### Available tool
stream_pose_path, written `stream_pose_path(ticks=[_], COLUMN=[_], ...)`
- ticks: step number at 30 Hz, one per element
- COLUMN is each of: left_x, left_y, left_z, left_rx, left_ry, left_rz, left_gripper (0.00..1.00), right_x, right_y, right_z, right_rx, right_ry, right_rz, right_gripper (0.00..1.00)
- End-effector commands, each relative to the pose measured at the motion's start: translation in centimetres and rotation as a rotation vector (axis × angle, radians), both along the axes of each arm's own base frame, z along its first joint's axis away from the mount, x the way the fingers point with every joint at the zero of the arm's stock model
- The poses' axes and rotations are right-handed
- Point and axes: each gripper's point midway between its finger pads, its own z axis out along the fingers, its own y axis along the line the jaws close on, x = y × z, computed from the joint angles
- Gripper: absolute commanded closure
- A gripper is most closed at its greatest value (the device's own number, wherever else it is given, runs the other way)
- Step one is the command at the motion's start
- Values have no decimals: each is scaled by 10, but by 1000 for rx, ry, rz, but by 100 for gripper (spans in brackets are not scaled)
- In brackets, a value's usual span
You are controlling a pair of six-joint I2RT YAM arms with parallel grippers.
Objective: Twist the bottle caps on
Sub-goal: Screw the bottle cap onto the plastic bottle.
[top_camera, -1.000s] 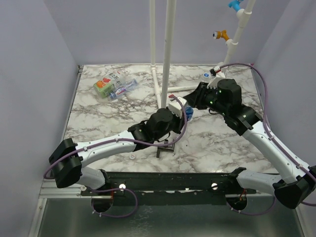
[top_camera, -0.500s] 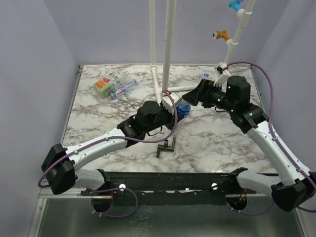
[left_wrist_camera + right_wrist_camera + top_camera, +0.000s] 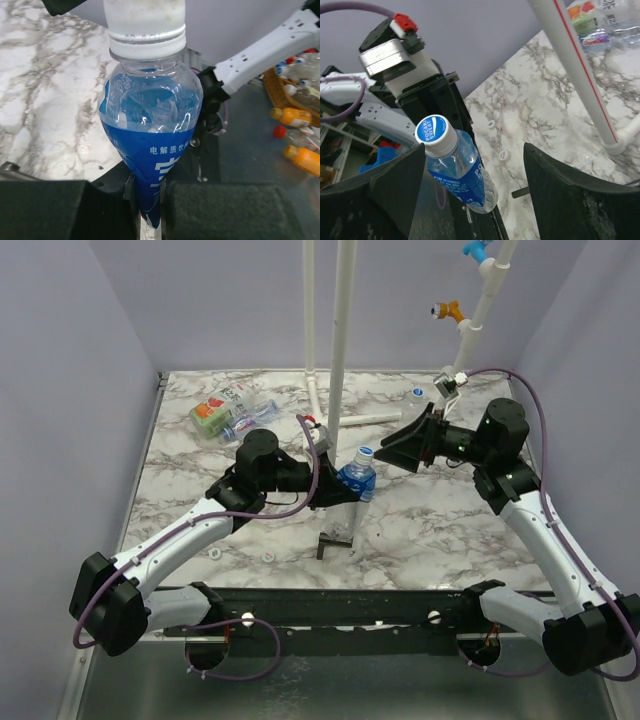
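blue-labelled bottle (image 3: 150,145) is clamped round its middle in my left pincer (image 3: 149,210), with its cap (image 3: 434,131) sitting on the neck. my right pincer (image 3: 390,454) gapes wide just beside the cap. i'd centre on it, close squarely, then twist without tilting the bottle.

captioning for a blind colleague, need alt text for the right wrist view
A capped Pocari Sweat bottle, blue-labelled, sits tilted between the right gripper's open fingers, touching neither. The left gripper clamps its middle; behind are a marble table, two loose caps and a white pipe.
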Motion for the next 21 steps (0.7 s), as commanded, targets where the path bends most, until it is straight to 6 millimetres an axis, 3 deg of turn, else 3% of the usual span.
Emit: stream_pose_path(ticks=[1,7,21], left_x=[-30,-33,-27], left_y=[7,5,-2], left_z=[15,13,6], left_rx=[-74,-80,-85], left_ry=[23,61,111], left_rz=[-188,-230,-240], left_gripper=[100,100,100], right_x=[-28,-40,-42], right_y=[6,8,22], right_z=[18,17,20], right_rx=[78,128,127], right_ry=[-83,-74,-71], right_rz=[177,256,273], right_gripper=[20,24,32])
